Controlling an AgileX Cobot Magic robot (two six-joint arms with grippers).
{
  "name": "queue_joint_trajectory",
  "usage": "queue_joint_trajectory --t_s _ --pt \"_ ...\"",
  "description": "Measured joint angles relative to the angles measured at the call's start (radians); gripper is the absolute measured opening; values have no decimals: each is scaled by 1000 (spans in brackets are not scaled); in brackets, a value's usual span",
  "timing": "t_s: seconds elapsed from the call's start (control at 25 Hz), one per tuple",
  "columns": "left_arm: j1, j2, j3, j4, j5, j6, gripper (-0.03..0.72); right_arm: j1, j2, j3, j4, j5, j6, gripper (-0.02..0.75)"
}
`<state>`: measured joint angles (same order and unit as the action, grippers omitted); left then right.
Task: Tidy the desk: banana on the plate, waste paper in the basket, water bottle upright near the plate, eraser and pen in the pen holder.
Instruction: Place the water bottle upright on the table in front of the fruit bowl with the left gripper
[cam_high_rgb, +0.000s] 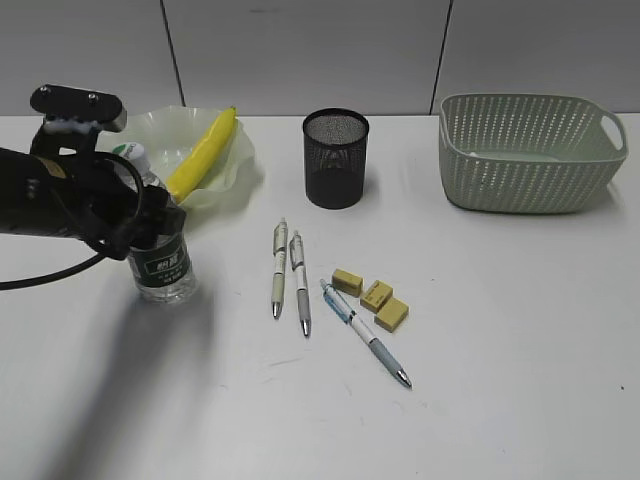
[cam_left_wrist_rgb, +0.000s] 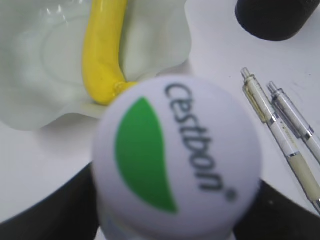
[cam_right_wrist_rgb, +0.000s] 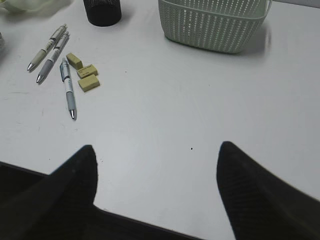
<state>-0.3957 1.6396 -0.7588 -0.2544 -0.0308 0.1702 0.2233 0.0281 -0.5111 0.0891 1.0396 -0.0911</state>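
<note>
Cap (cam_left_wrist_rgb: 177, 162) reading "cestbon", left claw (cam_high_rgb: 140, 235) pinching water bottle (cam_high_rgb: 160, 262), right claw (cam_right_wrist_rgb: 157, 185) spread.

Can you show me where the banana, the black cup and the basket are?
banana (cam_high_rgb: 204, 152), exterior view, middle of its peel.
black cup (cam_high_rgb: 336, 165), exterior view, mesh side.
basket (cam_high_rgb: 520, 165), exterior view, front wall.

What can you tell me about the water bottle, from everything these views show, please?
The water bottle is small, clear plastic, with a dark green label and a white cap bearing a green mark and the word "cestbon". It stands upright on the desk, just in front of the plate. The left end effector is closed around its upper body, below the cap. Nothing else touches it.
</note>
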Motion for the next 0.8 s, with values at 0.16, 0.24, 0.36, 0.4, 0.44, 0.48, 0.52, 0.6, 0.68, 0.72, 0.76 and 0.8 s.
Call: queue_joint_trajectory --t_s 0.16,0.24,0.36,0.4,0.44,0.48,0.52,0.6,0.68,0.72,0.76,0.8 --pt "0 0 -2 1 -5 0 600 0 0 0 0 0 0 582" --pt "0 0 -7 1 -10 0 621 0 0 0 0 0 0 582" --pt "0 0 -9 1 -13 0 631 0 0 0 0 0 0 582" --pt "0 0 -9 1 -13 0 631 0 0 0 0 0 0 582" --pt "0 0 -9 1 -10 0 632 0 0 0 0 0 0 582" --pt "0 0 -9 1 -6 0 632 0 0 0 0 0 0 582" --pt "0 -1 -9 1 -1 0 632 0 0 0 0 0 0 582" --pt "0 -10 -9 2 23 0 632 0 0 0 0 0 0 582" --pt "0 -30 -9 10 45 0 633 0 0 0 0 0 0 582" --pt "0 -51 -9 10 63 0 633 0 0 0 0 0 0 582" --pt "0 -68 -9 10 77 0 633 0 0 0 0 0 0 582" --pt "0 -90 -9 10 94 0 633 0 0 0 0 0 0 582"
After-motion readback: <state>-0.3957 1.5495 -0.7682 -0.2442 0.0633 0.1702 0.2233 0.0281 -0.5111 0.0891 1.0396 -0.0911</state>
